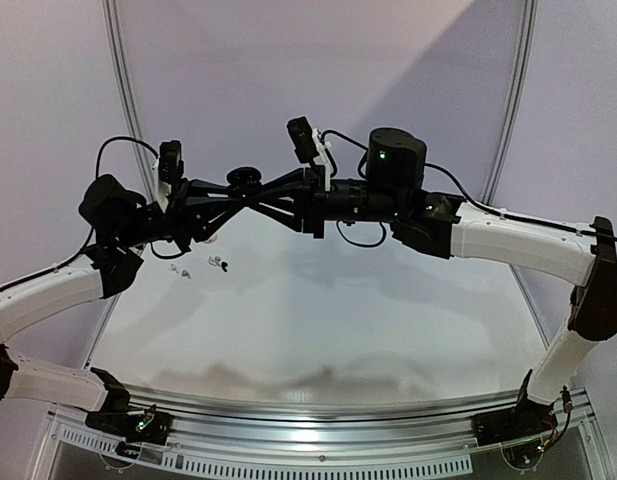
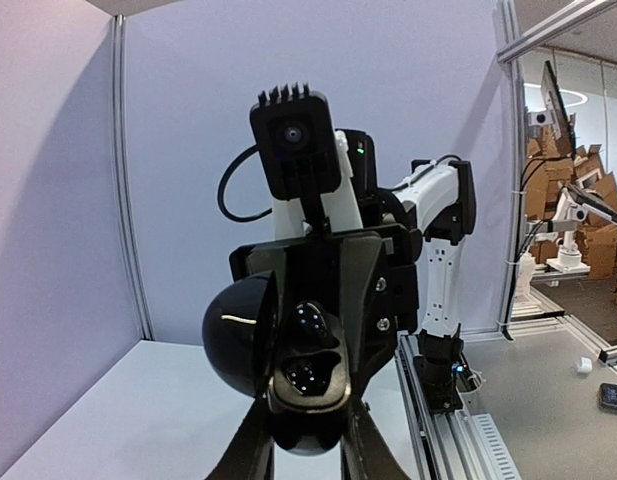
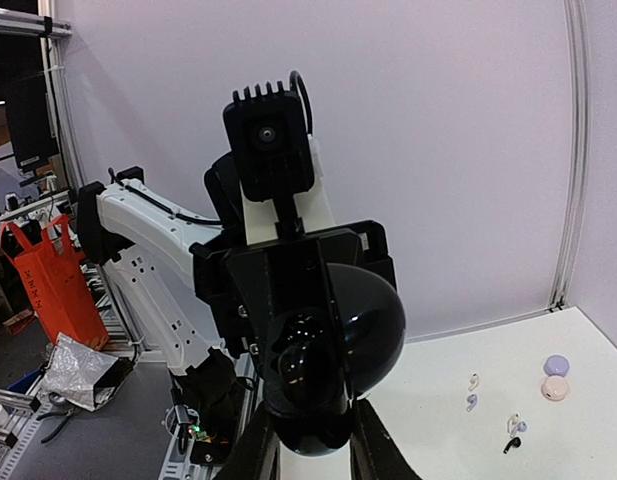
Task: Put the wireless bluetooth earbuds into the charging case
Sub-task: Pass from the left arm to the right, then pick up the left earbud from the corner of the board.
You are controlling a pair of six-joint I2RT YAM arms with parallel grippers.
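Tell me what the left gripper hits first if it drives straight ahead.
The left gripper would meet the open black charging case at its fingertips, apparently gripped; directly behind it, the right gripper faces head-on. Their gap is unclear.

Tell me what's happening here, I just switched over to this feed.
Both arms meet in the air above the table with an open black case between them. The left tool is closed on it. The right tool meets it from the other side, and is gripping it too. Glossy black buds seem to sit in the case's wells. A few pale buds and a lavender case lie on the table.
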